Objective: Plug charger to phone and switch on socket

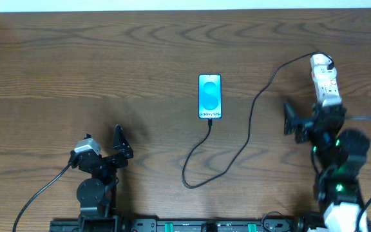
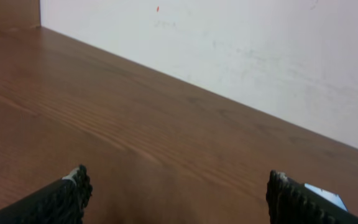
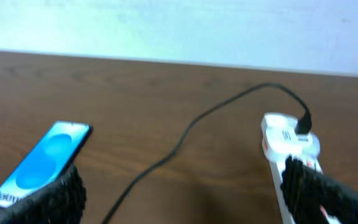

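The slim blue-screened smartphone (image 1: pixel 210 96) lies mid-way across the brown wooden table (image 1: pixel 76 64). The thin black charger cable (image 1: pixel 250 122) loops from its near edge to the white power strip (image 1: pixel 324 77) (far right). The right gripper (image 1: pixel 309 119) hangs spread wide at the strip's near end. The left gripper (image 1: pixel 103 143) gapes empty.

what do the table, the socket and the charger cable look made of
table: wood or wood-look laminate, brown grain lines, slight sheen.
socket: apparently smooth white moulded plastic, red markings.
charger: thin black cable, likely matte rubbery sheath.

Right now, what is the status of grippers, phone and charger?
Left gripper and right gripper open, empty. Thin black charger cable runs from white power strip to blue-screen phone. Nothing in the way.
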Action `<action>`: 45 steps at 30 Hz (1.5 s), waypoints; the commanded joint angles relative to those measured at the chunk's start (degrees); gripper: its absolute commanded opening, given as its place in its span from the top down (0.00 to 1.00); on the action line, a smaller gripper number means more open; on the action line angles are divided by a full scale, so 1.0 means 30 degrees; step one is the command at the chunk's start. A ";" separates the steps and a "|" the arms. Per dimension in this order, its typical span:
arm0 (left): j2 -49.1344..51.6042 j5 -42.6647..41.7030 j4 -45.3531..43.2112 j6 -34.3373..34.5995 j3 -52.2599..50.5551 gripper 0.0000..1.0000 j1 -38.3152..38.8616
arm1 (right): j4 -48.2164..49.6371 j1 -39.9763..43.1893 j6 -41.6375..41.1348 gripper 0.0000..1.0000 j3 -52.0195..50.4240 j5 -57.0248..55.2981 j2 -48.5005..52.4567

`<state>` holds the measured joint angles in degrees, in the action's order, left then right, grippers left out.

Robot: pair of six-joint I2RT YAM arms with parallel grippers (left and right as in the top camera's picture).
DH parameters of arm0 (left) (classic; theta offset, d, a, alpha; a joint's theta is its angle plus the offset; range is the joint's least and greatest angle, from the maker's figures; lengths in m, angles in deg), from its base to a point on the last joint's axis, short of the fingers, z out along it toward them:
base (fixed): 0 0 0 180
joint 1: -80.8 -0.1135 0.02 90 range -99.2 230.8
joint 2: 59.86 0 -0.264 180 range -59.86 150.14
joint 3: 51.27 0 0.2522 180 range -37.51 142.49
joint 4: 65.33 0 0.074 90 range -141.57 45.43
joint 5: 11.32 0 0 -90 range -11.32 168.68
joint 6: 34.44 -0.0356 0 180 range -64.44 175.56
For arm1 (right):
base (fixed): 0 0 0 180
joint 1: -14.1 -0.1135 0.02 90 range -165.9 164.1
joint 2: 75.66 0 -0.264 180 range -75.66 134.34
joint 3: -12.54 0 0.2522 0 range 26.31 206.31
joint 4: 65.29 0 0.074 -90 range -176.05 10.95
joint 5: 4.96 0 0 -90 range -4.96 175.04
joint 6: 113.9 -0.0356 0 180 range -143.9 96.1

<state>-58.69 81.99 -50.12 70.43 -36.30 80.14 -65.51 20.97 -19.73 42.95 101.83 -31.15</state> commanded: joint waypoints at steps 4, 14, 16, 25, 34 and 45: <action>-0.0153 0.0262 0.0794 -0.0299 -0.0328 0.09 -0.0095 | 0.1421 -0.0109 0.0058 0.01 -0.4131 -0.0131 -0.3759; -0.0153 0.0262 0.0794 -0.0299 -0.0328 0.09 -0.0095 | -0.0044 -0.0109 0.0058 0.01 -0.5442 -0.0131 -0.5741; -0.0153 0.0262 0.0794 -0.0299 -0.0328 0.09 -0.0095 | -0.0838 -0.0109 0.0066 0.01 -0.5442 -0.0138 -0.6164; -0.0153 0.0262 0.0794 -0.0299 -0.0328 0.09 -0.0095 | -0.5107 -0.0117 0.0066 0.01 -0.5442 -0.0517 -1.0061; -0.0153 0.0262 0.0794 -0.0299 -0.0328 0.09 -0.0095 | -0.5632 -0.0117 0.0073 0.01 -0.5435 -0.1610 -1.3828; -0.0153 0.0262 0.0794 -0.0299 -0.0328 0.09 -0.0095 | -0.5661 -0.0182 0.0204 0.01 -0.5442 -0.1909 -1.4746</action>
<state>-58.71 81.99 -50.12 70.30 -36.28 80.14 -82.10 20.93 -19.69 26.71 97.03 -74.95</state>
